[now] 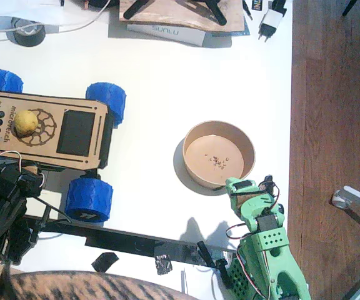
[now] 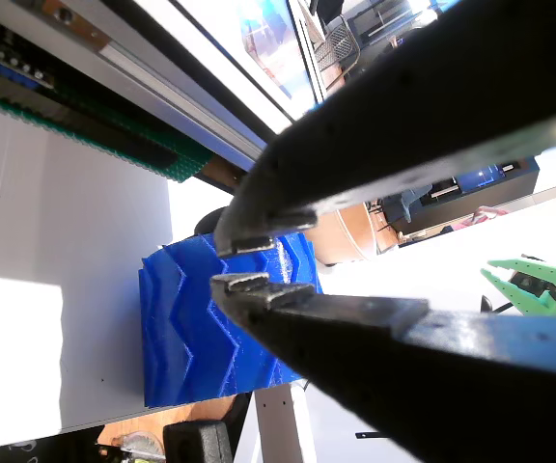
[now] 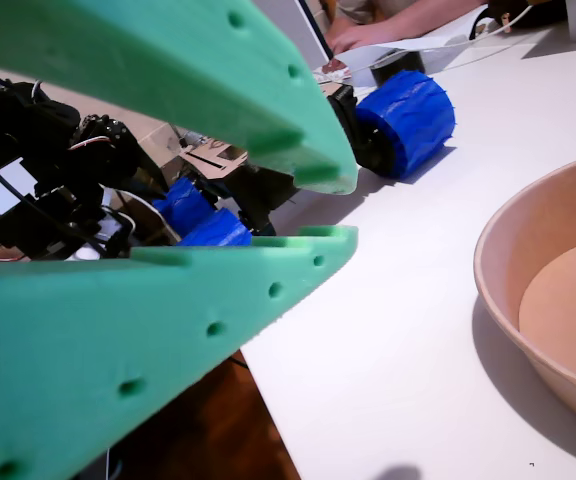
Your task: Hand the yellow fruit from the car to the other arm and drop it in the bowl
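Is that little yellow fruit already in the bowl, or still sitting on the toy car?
Still on the car. The yellow fruit rests on its wooden top, and the bowl holds only a few dark crumbs.

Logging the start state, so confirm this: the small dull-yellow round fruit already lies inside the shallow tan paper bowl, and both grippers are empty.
Wrong on one point. The small dull-yellow round fruit sits on the wood-topped toy car with blue wheels, not in the shallow tan paper bowl, which holds only crumbs, as the fixed view shows. The black left gripper and green right gripper are indeed empty.
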Robot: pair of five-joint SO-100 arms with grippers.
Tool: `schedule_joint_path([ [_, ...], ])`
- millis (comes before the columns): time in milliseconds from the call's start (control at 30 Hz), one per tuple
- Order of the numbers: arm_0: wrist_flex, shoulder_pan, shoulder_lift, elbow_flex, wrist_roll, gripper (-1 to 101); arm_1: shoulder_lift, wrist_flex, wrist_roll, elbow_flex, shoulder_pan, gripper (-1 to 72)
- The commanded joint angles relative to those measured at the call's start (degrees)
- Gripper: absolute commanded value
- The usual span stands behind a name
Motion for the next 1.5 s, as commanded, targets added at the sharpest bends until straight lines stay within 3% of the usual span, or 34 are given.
schedule_joint_path([
  [0, 2.55, -0.44, 0.79, 0.00, -0.09, 0, 0.53, 0.00, 0.09, -0.26, -0.79, 0.2],
  [1033, 2.55, -0.44, 0.79, 0.00, -0.09, 0, 0.53, -0.70, 0.35, -0.26, -0.26, 0.2],
  [1467, 2.55, -0.44, 0.79, 0.00, -0.09, 0, 0.53, 0.62, 2.29, -4.04, 3.87, 0.2],
])
